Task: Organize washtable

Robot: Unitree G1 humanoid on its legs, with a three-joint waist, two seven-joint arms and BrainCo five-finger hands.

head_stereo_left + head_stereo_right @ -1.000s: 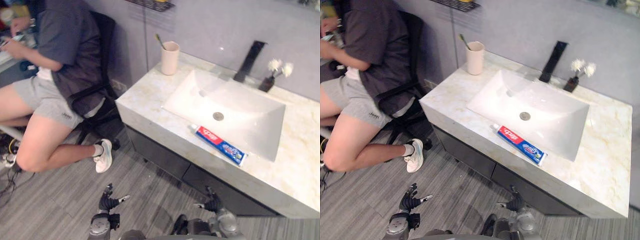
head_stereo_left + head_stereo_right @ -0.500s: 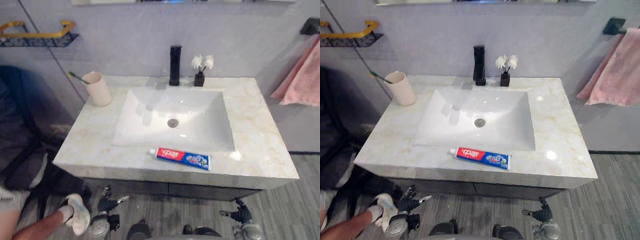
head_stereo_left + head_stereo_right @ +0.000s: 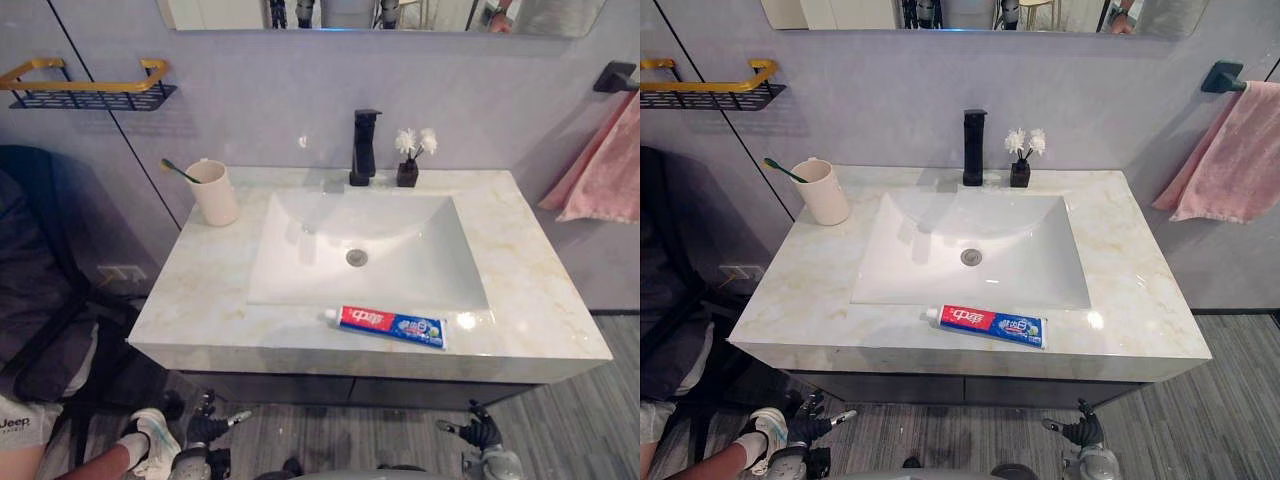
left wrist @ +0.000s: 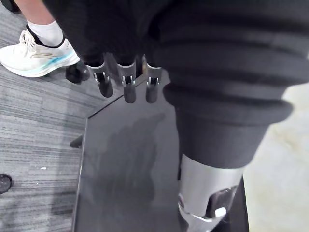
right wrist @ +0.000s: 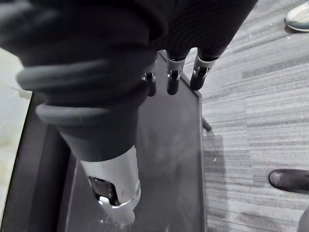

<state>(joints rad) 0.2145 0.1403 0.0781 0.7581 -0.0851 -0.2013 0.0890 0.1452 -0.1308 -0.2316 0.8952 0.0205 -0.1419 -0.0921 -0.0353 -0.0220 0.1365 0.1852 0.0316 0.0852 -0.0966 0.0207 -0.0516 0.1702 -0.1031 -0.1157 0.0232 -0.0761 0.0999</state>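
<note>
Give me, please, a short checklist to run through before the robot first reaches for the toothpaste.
1. Toothpaste tube lies flat along the front of the counter, with nothing on it: ok.
2. Cup stands upright at the left rear, toothbrush inside: ok.
3. Left hand open and empty: ok.
4. Right hand open and empty: ok.
5. Hands raised to counter height: not ok; both hang low before the dark cabinet front.
6. Clearance from the person's shoe near the left hand: cannot tell.
</note>
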